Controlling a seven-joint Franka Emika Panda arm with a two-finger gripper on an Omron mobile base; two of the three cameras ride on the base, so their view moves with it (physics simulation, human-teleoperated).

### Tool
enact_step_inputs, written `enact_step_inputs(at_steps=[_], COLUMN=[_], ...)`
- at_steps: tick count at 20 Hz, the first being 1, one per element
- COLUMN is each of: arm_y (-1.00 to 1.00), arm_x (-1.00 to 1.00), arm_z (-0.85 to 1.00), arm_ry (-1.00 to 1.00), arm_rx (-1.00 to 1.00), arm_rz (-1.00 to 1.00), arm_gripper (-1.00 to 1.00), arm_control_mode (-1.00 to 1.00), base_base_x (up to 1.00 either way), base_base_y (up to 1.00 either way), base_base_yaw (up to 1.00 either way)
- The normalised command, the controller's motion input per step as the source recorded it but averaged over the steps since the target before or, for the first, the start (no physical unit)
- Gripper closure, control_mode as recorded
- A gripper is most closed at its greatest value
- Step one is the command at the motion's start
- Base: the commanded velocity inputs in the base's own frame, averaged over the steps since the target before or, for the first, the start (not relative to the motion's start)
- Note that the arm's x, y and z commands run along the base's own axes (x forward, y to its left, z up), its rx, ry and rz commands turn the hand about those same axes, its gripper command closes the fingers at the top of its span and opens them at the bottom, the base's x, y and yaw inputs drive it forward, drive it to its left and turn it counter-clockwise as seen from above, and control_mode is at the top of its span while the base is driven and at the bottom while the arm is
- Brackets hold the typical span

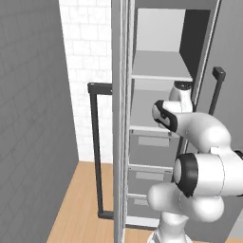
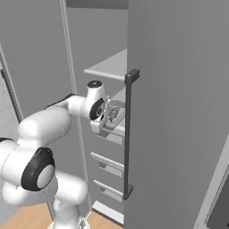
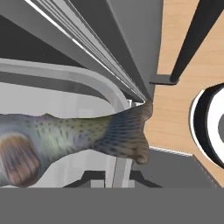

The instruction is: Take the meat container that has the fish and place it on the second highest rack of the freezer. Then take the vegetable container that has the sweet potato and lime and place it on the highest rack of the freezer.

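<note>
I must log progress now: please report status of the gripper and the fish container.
Gripper shut on container, level with second highest rack. Fish inside, tail over rim. Freezer door close on the right.

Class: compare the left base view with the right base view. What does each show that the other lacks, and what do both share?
Left base view alone: the white tiled wall, the freezer's open left door with its black handle, and the upper back of the freezer's inside.

Right base view alone: the gripper shut on a tray holding the fish, at the lower shelf.

Both: the white arm reaching into the open freezer, the two pale shelves, the grey drawers below, and wooden floor.
</note>
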Motion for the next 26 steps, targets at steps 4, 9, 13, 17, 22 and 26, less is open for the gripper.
enact_step_inputs(at_steps=[4, 9, 13, 17, 22, 26], arm_y=[-0.02, 0.0, -0.02, -0.06, -0.17, -0.2], arm_x=[0.03, 0.24, 0.52, 0.56, 0.51, 0.22], arm_z=[-0.12, -0.01, -0.01, -0.08, -0.22, -0.26], arm_ry=[-0.07, -0.08, -0.04, 0.0, 0.0, 0.0], arm_rx=[0.0, 0.0, 0.0, 0.0, 0.0, 0.0], arm_rz=[-0.01, -0.01, -0.01, -0.02, -0.02, 0.0], arm_gripper=[1.0, 1.0, 1.0, 1.0, 1.0, 1.0], arm_control_mode=[-1.0, -1.0, -1.0, -1.0, -1.0, -1.0], base_base_x=[0.0, 0.0, 0.0, 0.0, 0.0, 0.0], base_base_y=[0.0, 0.0, 0.0, 0.0, 0.0, 0.0], base_base_yaw=[0.0, 0.0, 0.0, 0.0, 0.0, 0.0])
